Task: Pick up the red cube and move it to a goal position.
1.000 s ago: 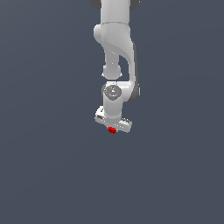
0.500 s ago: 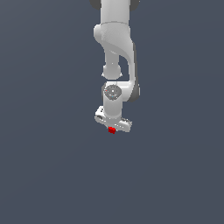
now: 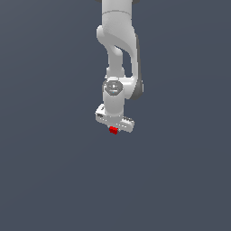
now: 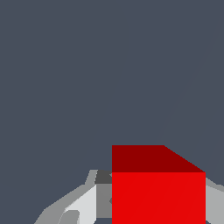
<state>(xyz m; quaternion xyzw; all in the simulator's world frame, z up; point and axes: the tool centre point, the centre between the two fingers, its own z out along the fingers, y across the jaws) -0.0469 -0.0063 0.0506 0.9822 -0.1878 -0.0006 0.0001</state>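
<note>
The gripper (image 3: 113,128) is pointing straight down, its fingers (image 4: 83,205) clamping the cube (image 3: 113,130) from both sides. The cube is sitting just under the white gripper bar, its lower edge poking out below. Plain grey ground (image 3: 54,180) is spreading wide on every side of the cube.

Setting: simulated test space, rendering as a flat, featureless slate-grey surface (image 3: 49,180) surrounding a plain white robot arm (image 3: 118,40); no furnishings showing.
</note>
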